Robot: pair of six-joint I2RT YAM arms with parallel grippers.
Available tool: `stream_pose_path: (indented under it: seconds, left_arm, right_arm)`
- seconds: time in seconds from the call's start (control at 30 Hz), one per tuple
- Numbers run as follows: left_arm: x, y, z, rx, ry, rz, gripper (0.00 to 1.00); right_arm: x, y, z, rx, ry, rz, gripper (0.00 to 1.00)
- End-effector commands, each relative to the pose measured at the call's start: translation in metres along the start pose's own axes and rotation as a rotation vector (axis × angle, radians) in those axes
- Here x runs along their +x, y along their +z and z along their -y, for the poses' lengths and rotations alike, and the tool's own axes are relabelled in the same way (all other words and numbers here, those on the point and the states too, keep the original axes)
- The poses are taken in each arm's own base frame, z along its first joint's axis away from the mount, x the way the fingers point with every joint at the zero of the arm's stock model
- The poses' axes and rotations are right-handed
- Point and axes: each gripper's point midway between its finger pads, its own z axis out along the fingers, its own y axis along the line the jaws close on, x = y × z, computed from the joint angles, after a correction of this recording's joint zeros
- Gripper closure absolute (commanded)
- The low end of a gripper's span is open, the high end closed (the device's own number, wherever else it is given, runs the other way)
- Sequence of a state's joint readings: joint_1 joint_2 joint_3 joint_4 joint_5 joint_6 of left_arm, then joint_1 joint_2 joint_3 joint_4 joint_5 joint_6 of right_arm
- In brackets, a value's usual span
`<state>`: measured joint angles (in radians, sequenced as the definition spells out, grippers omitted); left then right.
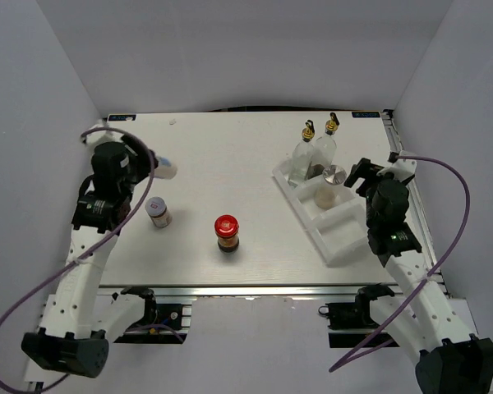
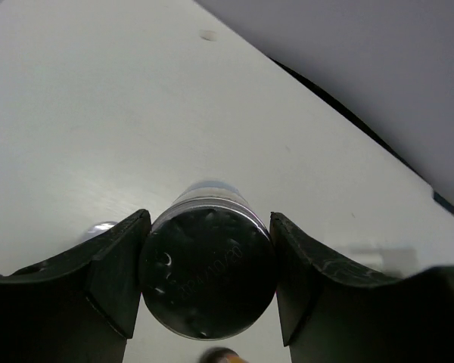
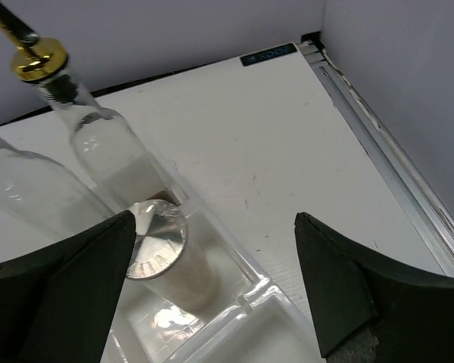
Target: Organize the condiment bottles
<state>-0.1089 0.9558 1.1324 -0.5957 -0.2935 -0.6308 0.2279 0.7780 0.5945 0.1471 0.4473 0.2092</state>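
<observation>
1. Done so far: two glass cruets (image 1: 302,152) (image 1: 326,146) stand upright at the far end of the white tray (image 1: 345,238) on the right side of the table (image 1: 230,156). The silver-lidded shaker (image 3: 155,242) stands in the tray just beside them, on their near side.
2. Near compartments of the tray show nothing in them.
3. Left to do: white-lidded jar (image 1: 157,212) upright on the open table, left of centre. Red-lidded jar (image 1: 227,234) upright near the middle, closer to the near edge. Both well apart from the tray.
4. Left gripper (image 2: 209,218): at the far left of the table, jaws partly closed, a finger pressed against each side of a small dark-ended container (image 2: 208,272). It lies end-on to the wrist camera. The top view shows only a pale stub past the fingers, so I cannot tell what kind it is; probably another condiment.
5. Right gripper (image 3: 214,218): jaws spread wide, holding nothing, hovering beside the tray near the shaker.
6. Judgement: roughly half done; three containers placed, three to bring across.
</observation>
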Motion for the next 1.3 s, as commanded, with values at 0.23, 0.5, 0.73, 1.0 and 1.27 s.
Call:
stream_pose_path:
  seconds: [0.23,0.5,0.73,1.0,1.27]
  left_arm:
    - [0.046,-0.031,0.176,0.403,0.285,-0.049,1.00]
    - [0.160,-0.060,0.276,0.634,0.592,-0.210,1.00]
    - [0.233,-0.075,0.330,0.849,0.636,-0.343,1.00]
    - [0.269,-0.063,0.372,0.913,0.641,-0.370,1.00]
    - [0.310,-0.044,0.381,0.898,0.692,-0.434,1.00]
  right_arm:
    - [-0.017,0.007,0.042,0.176,0.098,0.026,0.11]
    - [-0.007,0.007,0.077,0.278,0.160,-0.007,0.11]
    - [-0.005,0.004,0.089,0.301,0.175,-0.001,0.11]
    - [0.000,0.006,0.090,0.292,0.168,-0.011,0.11]
    - [0.002,0.005,0.093,0.296,0.165,-0.010,0.11]
